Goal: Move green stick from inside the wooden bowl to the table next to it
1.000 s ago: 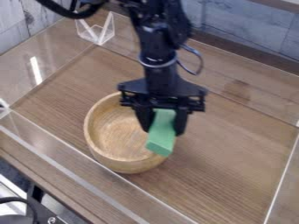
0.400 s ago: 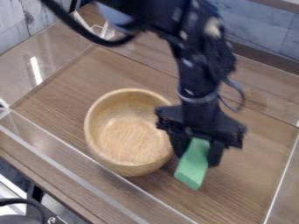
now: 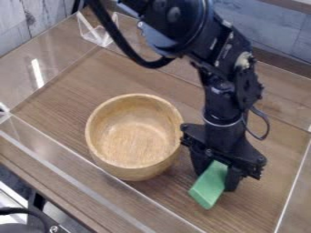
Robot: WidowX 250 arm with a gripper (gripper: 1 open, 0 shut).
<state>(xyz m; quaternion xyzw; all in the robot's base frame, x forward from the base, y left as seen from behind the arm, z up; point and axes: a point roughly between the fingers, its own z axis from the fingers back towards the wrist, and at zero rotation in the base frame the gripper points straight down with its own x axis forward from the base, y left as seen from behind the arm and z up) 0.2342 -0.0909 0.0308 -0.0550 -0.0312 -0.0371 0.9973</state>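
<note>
Clear acrylic walls border the table (image 3: pixel 73 100); the wooden bowl (image 3: pixel 134 136) stands empty. Risk: I let go early and the green stick (image 3: pixel 210 185) topples or rolls against the bowl's wall, being tilted on its lower end. My pincer (image 3: pixel 221 169), partly spread, pinches the stick's upper end just beside the bowl, low over the planks; contact underneath I cannot confirm.

1 raised camera looks down obliquely across the table (image 3: pixel 85 86).
</note>
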